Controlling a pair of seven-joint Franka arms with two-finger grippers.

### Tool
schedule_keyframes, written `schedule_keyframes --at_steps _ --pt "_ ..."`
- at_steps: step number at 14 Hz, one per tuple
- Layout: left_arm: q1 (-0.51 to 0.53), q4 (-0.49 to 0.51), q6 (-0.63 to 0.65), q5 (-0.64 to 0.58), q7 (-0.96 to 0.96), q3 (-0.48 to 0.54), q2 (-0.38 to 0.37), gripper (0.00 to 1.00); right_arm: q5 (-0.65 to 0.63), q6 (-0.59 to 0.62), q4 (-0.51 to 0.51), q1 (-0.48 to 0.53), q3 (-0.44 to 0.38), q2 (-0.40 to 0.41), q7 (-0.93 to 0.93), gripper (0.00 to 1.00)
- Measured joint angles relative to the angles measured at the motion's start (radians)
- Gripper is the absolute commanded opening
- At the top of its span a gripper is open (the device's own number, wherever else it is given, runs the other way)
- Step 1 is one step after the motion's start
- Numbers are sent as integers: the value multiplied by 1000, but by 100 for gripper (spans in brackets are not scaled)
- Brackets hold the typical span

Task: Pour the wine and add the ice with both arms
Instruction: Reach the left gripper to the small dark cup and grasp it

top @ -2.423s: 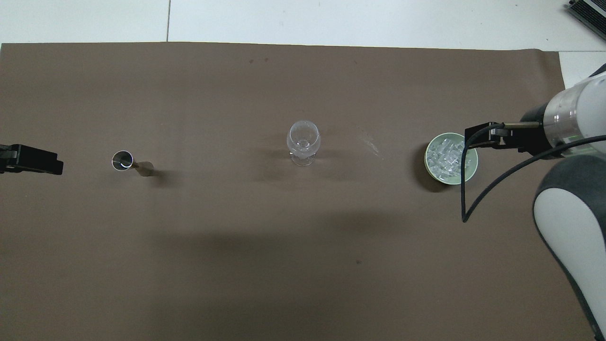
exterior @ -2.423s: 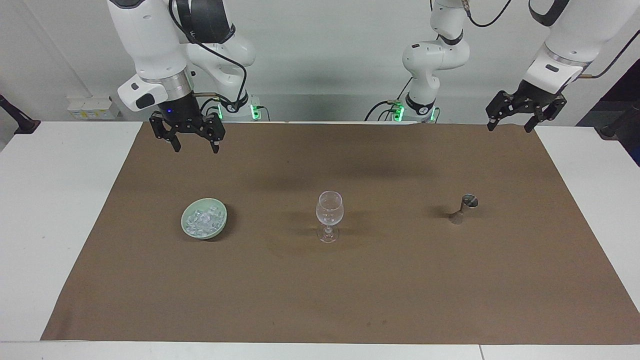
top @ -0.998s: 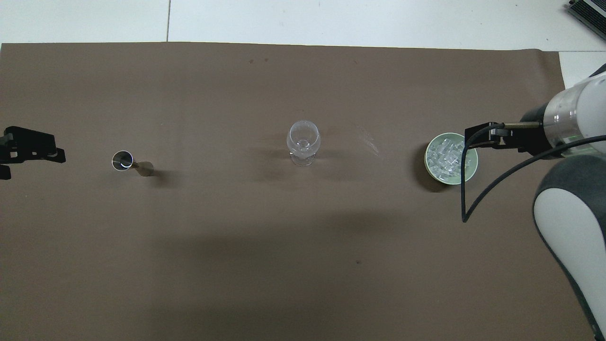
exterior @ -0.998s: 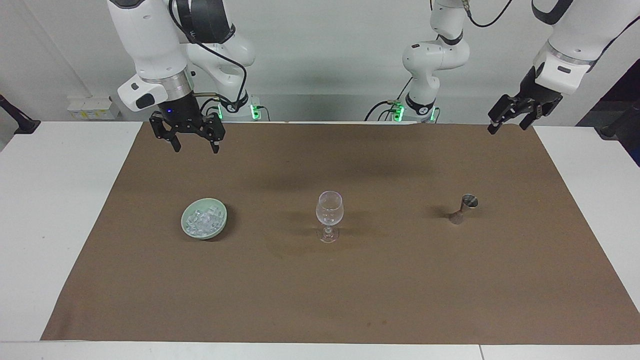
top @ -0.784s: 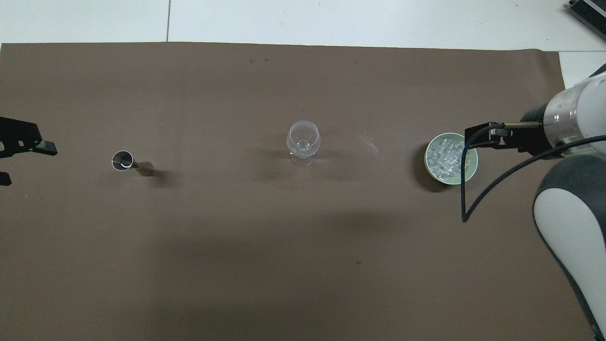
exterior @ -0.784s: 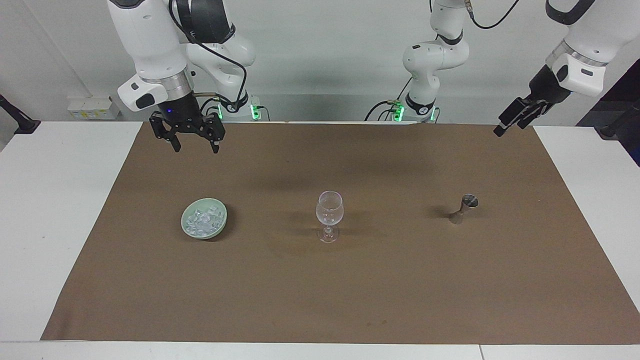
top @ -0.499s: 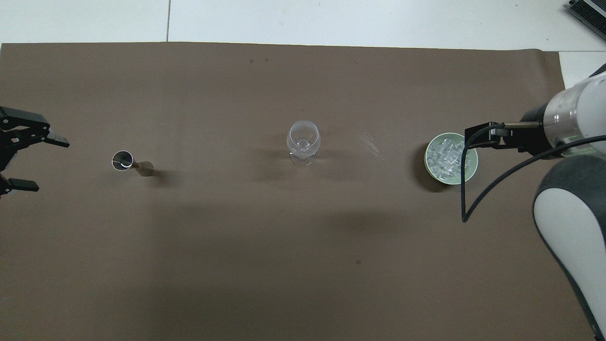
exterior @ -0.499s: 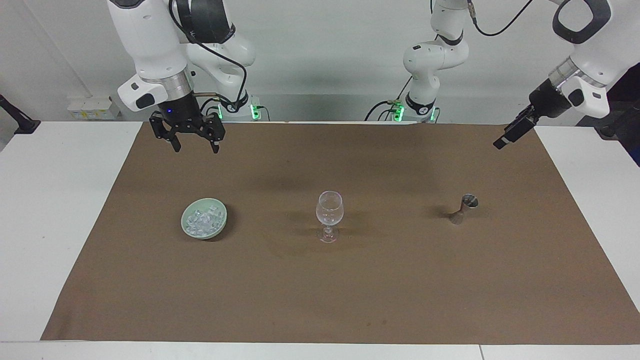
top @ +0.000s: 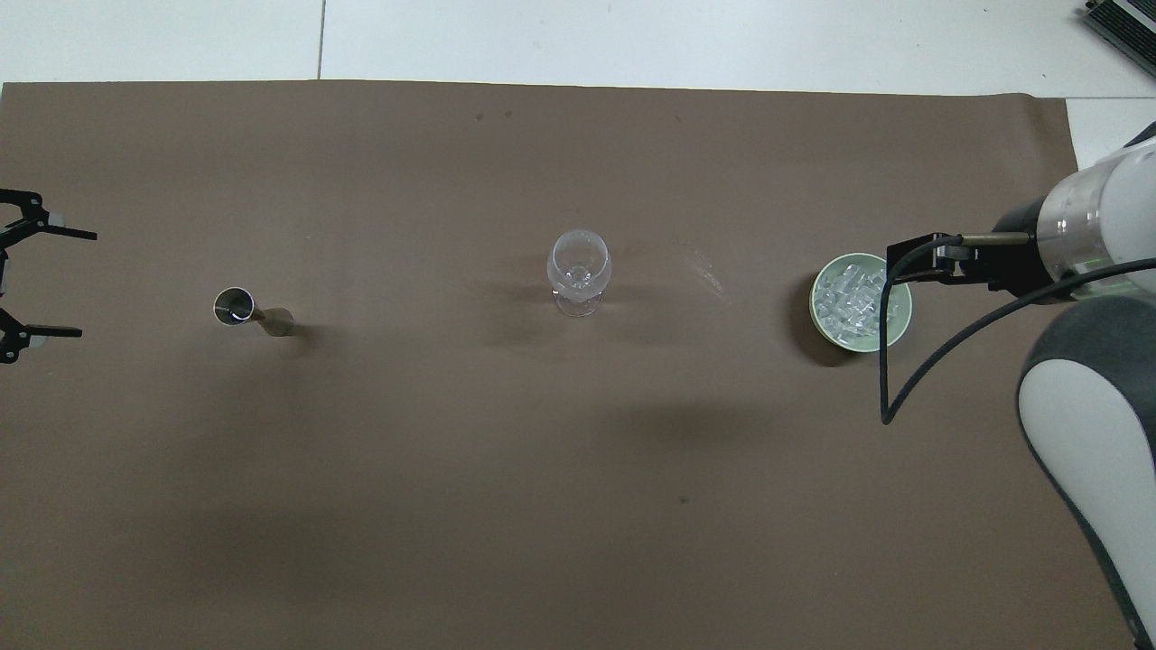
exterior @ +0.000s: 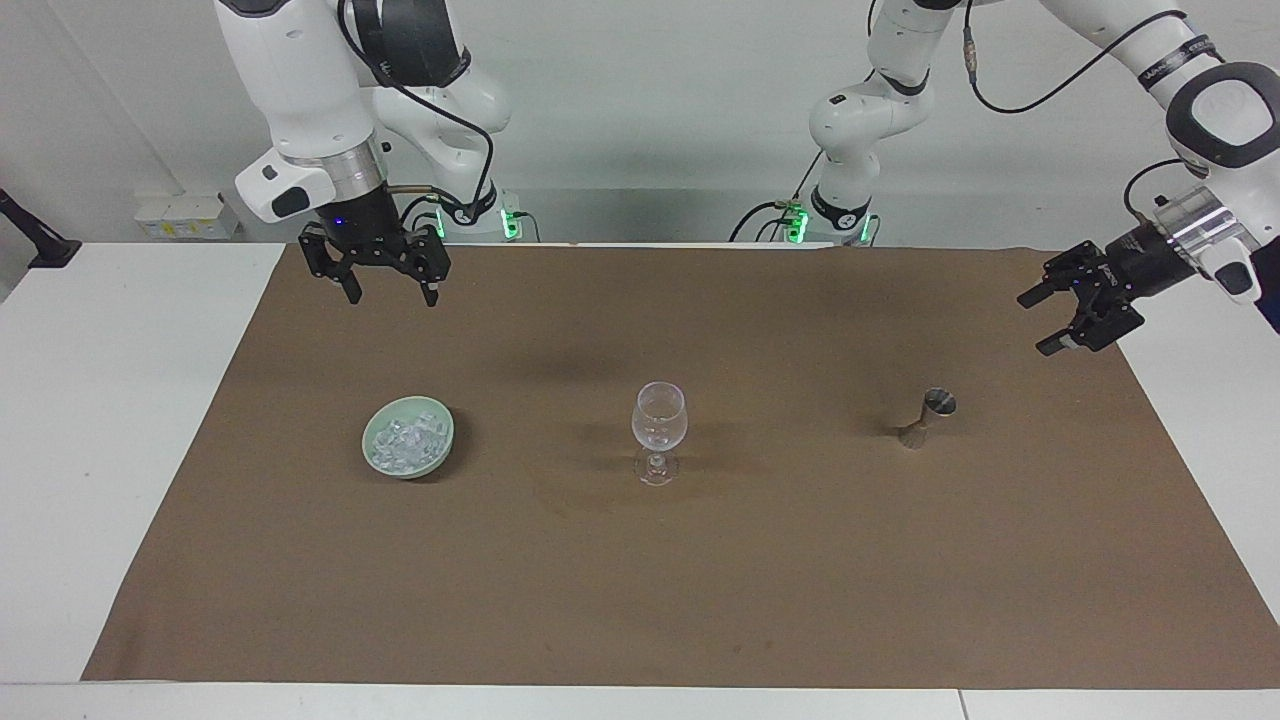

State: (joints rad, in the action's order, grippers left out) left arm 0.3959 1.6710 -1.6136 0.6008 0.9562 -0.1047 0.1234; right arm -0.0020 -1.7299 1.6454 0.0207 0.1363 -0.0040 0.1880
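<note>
The left gripper (exterior: 1063, 312) hangs high over the brown paper mat (exterior: 640, 590) at the left arm's end of the table, turned on its side with its two black fingers spread wide and nothing between them. The overhead view shows the same spread fingertips (top: 54, 233) pointing toward the small steel double-cone jigger (exterior: 926, 417), which stands upright a short way off and well apart from them. Outward from there, the white left arm (exterior: 1190, 100) bends down from high above that end of the table.

The right gripper (exterior: 384, 287) hovers over the mat near the robots' edge, fingers pointing down, also spread and empty. It waits above a spot nearer to the robots than the pale green round bowl (exterior: 374, 452), which sits toward the right arm's end of the table. The ice (exterior: 408, 440), a heap of small clear cubes, lies in that bowl.

Between bowl and jigger, about mid-table, stands the clear stemmed wine glass (exterior: 659, 428), upright. Nothing coloured shows in it, and I cannot tell whether any ice is inside.

By my reading the task is barely begun: neither gripper holds anything, the jigger is untouched and the ice is in its bowl. Still to come are taking up the jigger, tipping it into the glass, then moving ice across.
</note>
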Motion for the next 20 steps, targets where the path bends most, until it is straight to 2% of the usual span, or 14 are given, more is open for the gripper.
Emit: schedule_keyframes --at_steps 4,7,10,14,17,20 --pt "74 2 -18 85 26 1 99 100 0 0 0 0 0 0 0 100" --pt "77 9 -49 107 32 -4 164 100 0 0 0 0 0 0 0 100" --pt "82 59 -103 159 41 -4 214 100 0 0 0 0 0 0 0 100" --pt "129 88 -115 245 33 -3 311 100 0 0 0 0 0 0 0 100" --pt "129 133 -118 334 1 -16 337 100 0 0 0 0 0 0 0 100" --pt "113 189 -120 377 -138 -24 337 100 0 0 0 0 0 0 0 100"
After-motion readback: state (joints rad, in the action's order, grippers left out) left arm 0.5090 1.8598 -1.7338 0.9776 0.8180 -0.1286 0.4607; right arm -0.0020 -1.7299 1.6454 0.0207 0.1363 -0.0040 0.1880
